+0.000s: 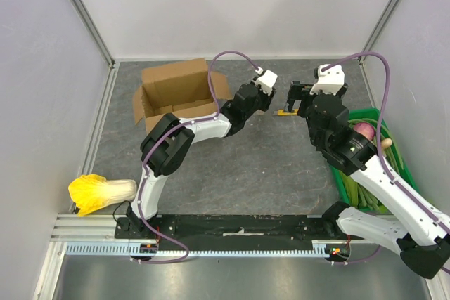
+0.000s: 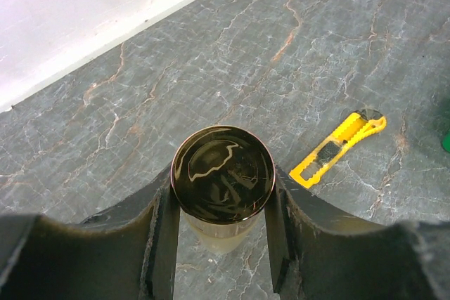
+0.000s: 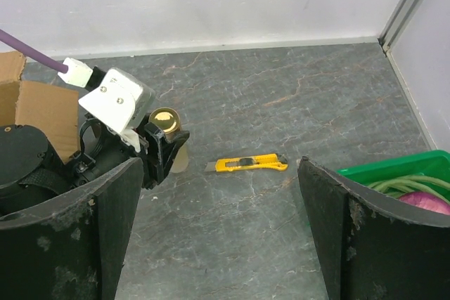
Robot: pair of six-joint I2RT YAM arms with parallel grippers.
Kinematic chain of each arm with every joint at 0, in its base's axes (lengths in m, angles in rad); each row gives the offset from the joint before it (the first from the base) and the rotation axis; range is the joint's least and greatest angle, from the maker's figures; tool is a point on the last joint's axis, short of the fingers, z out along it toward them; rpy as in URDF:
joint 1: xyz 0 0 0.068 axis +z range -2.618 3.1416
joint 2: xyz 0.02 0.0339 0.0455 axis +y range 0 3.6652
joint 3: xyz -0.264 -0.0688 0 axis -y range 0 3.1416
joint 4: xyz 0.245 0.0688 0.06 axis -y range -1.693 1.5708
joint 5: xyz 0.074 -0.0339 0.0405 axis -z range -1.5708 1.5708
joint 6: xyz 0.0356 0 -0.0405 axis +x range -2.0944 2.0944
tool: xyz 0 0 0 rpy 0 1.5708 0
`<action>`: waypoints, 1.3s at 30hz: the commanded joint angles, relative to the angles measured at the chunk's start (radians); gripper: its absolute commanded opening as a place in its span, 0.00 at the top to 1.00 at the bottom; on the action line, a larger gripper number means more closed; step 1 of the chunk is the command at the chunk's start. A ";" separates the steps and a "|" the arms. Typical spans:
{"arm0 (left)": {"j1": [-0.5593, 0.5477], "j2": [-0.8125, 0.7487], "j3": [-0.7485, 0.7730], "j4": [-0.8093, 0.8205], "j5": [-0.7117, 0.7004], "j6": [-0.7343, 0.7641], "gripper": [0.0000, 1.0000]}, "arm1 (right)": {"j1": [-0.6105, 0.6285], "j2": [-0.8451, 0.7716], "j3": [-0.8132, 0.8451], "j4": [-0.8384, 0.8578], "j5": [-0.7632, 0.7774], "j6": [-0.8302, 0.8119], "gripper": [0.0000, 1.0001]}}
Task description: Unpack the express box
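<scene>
Item one on your bench: the express box (image 1: 176, 86), brown cardboard, standing toward the far-left corner with its top flaps folded outward and its inside open to the overhead view. Item two: your left gripper (image 2: 222, 198), reached out past the box toward the middle of the far edge, its fingers (image 2: 163, 233) clamped on either side of a small jar (image 3: 166, 119) with a shiny gold-dark lid and a pale body; you cannot tell whether the jar's base touches the bench. Item three: a yellow utility knife (image 2: 337, 149), lying flat on the grey marbled surface just beside the jar, on its right, apart from both grippers. Item four: your right gripper (image 1: 297, 98), to the right of the left one, pointing toward the far wall, its fingers (image 3: 116, 233) spread wide with nothing between them. Item five: a green crate (image 3: 383, 171) along the right edge, holding green stalks and a purple-red bulb. Item six: a yellow-leaved cabbage (image 1: 102, 193) at the near-left corner, well apart from the box.
</scene>
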 commanded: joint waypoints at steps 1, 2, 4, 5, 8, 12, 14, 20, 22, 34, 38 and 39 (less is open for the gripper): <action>0.003 -0.018 0.055 0.016 -0.034 -0.063 0.89 | -0.005 -0.005 0.024 0.001 -0.007 -0.014 0.02; 0.003 -0.016 0.058 0.001 -0.035 -0.063 0.86 | -0.005 -0.005 0.022 0.003 -0.009 -0.015 0.02; 0.006 -0.016 0.061 -0.007 -0.043 -0.061 0.78 | -0.007 -0.005 0.021 0.000 -0.013 -0.014 0.02; 0.006 -0.020 0.061 -0.012 -0.045 -0.096 0.76 | -0.007 -0.005 0.022 0.000 -0.015 -0.015 0.02; 0.014 -0.017 0.061 -0.019 -0.042 -0.107 0.63 | -0.010 -0.005 0.024 0.000 -0.036 -0.015 0.02; 0.015 -0.020 0.058 -0.018 -0.040 -0.113 0.60 | -0.010 -0.007 0.022 -0.002 -0.049 -0.009 0.03; 0.017 -0.020 0.058 -0.018 -0.043 -0.112 0.51 | -0.010 -0.010 0.024 -0.002 -0.052 -0.006 0.03; 0.015 -0.026 0.060 -0.032 -0.051 -0.109 0.30 | -0.013 -0.024 0.024 0.003 -0.059 -0.001 0.03; 0.017 -0.032 0.055 -0.035 -0.051 -0.110 0.27 | -0.015 -0.024 0.025 0.001 -0.059 0.000 0.03; 0.017 -0.076 0.034 -0.032 -0.061 -0.123 0.15 | -0.016 -0.031 0.020 0.000 -0.073 0.002 0.03; 0.017 -0.136 -0.022 0.011 -0.060 -0.121 0.10 | -0.018 -0.012 0.042 -0.026 -0.056 0.009 0.05; 0.017 -0.148 -0.026 -0.011 -0.060 -0.126 0.10 | -0.021 -0.004 0.051 -0.040 -0.050 0.011 0.05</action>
